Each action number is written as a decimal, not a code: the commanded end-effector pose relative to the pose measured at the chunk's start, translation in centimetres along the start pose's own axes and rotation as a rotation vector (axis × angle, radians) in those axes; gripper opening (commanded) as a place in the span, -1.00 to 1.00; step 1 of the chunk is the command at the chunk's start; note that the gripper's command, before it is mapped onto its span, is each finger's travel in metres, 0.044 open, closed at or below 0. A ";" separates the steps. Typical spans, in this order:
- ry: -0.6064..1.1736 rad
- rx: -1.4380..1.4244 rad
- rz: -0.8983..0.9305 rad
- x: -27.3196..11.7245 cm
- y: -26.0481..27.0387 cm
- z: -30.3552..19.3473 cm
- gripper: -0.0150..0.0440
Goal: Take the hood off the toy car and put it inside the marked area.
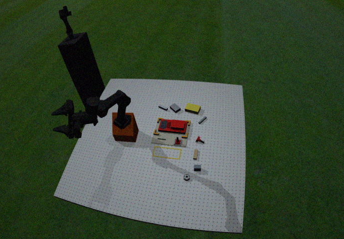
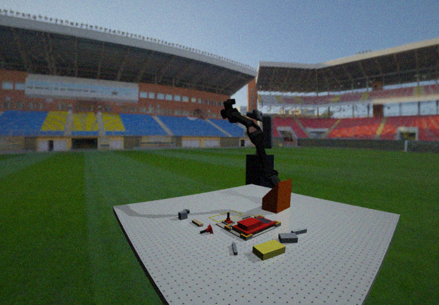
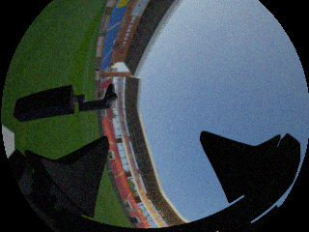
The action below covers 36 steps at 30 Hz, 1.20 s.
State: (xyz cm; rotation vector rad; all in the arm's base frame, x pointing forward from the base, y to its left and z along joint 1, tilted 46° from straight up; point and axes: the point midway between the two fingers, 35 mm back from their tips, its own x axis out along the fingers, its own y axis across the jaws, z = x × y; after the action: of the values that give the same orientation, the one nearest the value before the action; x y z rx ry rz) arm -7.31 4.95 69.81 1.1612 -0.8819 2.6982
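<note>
The toy car (image 1: 172, 131) (image 2: 263, 227) sits on a tray between yellow-and-black corner pieces. A raised red block (image 1: 178, 124) (image 2: 249, 223), which looks like the hood, is on top of the car beside a dark panel. The marked area is a yellow rectangular outline (image 1: 166, 158) on the table, in front of the tray in the top view; it shows partly behind the car in the exterior view. My gripper (image 1: 52, 122) (image 3: 155, 139) is wide open and empty, high up and far left of the car in the top view, pointing away from it.
A yellow block (image 1: 192, 108) (image 2: 268, 249) and a grey block (image 1: 174, 107) (image 2: 288, 237) lie behind the tray. A red-and-black part (image 1: 177, 141) stands on the tray's front strip. A tan block (image 1: 195, 154), a dark block (image 1: 197, 168) and a wheel (image 1: 186, 177) lie near the outline.
</note>
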 end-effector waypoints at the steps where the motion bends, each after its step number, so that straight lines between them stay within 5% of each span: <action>1: -0.005 0.003 0.005 0.1 0.2 0.1 1.00; 16: -0.167 0.275 0.531 1.6 18.7 7.1 1.00; 24: -0.244 0.382 0.837 -3.5 27.5 12.9 1.00; 36: -0.359 0.472 1.152 -12.9 33.3 19.7 1.00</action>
State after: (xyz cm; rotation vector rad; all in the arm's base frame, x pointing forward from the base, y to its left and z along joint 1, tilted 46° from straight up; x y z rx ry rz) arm 2.53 -29.48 57.82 1.5904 -1.2025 3.7899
